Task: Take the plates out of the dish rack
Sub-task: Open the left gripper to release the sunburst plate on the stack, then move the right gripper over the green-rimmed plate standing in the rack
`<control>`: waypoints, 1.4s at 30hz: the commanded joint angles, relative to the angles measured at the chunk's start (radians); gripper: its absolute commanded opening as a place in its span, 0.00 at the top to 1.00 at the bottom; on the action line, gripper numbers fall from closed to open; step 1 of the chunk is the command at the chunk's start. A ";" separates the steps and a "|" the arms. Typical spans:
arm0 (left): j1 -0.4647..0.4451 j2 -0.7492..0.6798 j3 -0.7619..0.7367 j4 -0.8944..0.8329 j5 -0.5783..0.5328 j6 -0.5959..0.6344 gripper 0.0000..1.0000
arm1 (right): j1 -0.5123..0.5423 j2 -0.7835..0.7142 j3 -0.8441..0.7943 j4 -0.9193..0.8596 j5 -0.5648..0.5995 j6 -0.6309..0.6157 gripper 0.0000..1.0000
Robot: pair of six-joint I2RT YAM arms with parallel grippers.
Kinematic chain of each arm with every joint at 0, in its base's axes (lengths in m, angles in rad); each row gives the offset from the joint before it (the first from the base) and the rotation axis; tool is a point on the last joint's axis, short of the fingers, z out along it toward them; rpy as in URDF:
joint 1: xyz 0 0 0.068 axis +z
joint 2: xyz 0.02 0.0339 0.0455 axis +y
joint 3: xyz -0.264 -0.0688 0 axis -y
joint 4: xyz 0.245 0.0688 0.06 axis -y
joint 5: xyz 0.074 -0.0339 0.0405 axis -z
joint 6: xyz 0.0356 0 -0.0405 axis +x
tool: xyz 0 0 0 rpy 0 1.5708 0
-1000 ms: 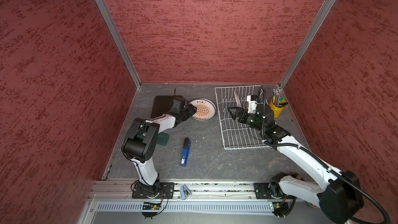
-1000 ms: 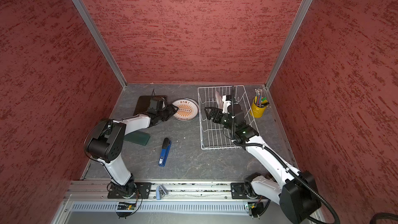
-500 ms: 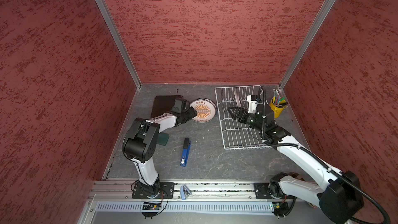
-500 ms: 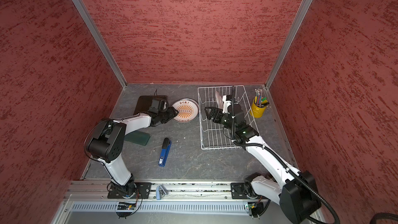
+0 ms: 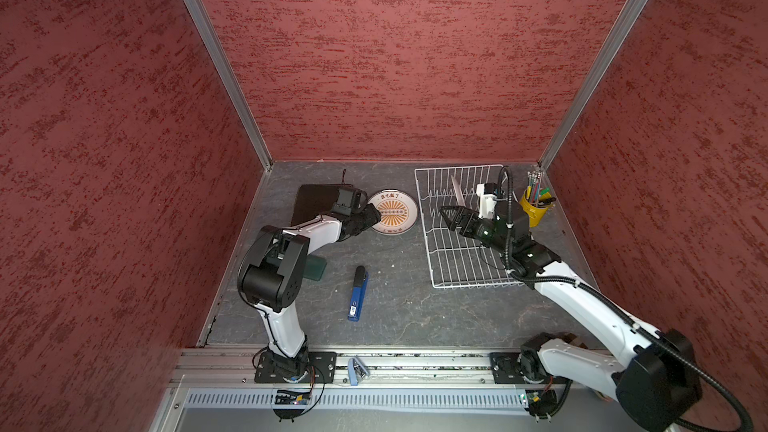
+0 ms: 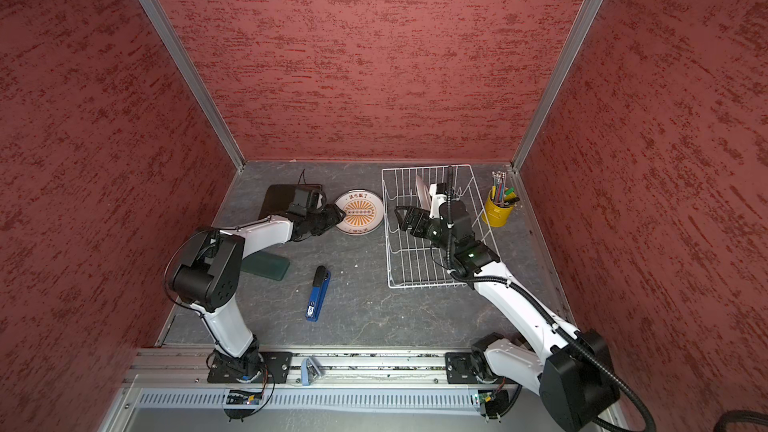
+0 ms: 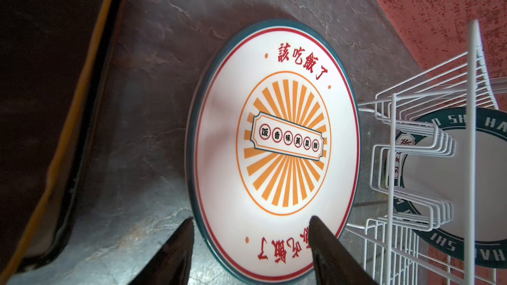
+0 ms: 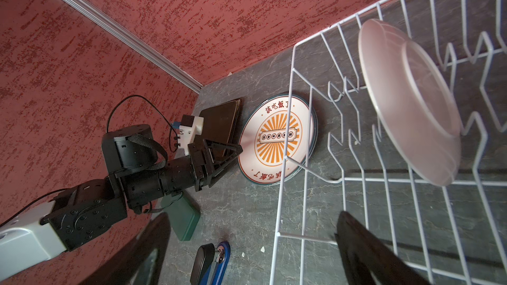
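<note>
A round white sunburst plate (image 5: 392, 213) (image 7: 274, 143) lies flat on the table left of the white wire dish rack (image 5: 457, 251) (image 6: 411, 259). My left gripper (image 5: 375, 214) (image 7: 251, 238) is open at that plate's near rim, one finger over the table and one over the plate, holding nothing. Dark square plates (image 5: 313, 201) (image 8: 219, 122) lie stacked to the left of it. One round plate (image 5: 456, 191) (image 8: 411, 105) with a dark lettered rim (image 7: 466, 176) stands upright in the rack. My right gripper (image 5: 446, 214) (image 8: 252, 215) hovers open over the rack's left side, apart from that plate.
A blue stapler (image 5: 357, 292) and a dark green slab (image 5: 315, 268) lie on the table in front of the plates. A yellow cup of pens (image 5: 534, 209) stands right of the rack. Red walls close in the back and both sides.
Hardly anything: my left gripper has shifted very slightly at the sunburst plate's rim. The right arm holds still over the rack.
</note>
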 commanded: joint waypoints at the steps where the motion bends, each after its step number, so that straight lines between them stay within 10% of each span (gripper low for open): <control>1: -0.004 0.021 0.023 -0.008 0.003 0.018 0.33 | -0.005 0.000 -0.006 0.008 0.018 -0.009 0.05; 14: -0.004 -0.150 -0.072 0.027 -0.049 0.038 0.33 | -0.006 0.006 0.016 -0.015 0.044 -0.023 0.05; 42: -0.118 -0.200 -0.290 0.329 0.009 -0.106 0.32 | 0.166 0.311 0.410 -0.527 0.771 -0.181 0.04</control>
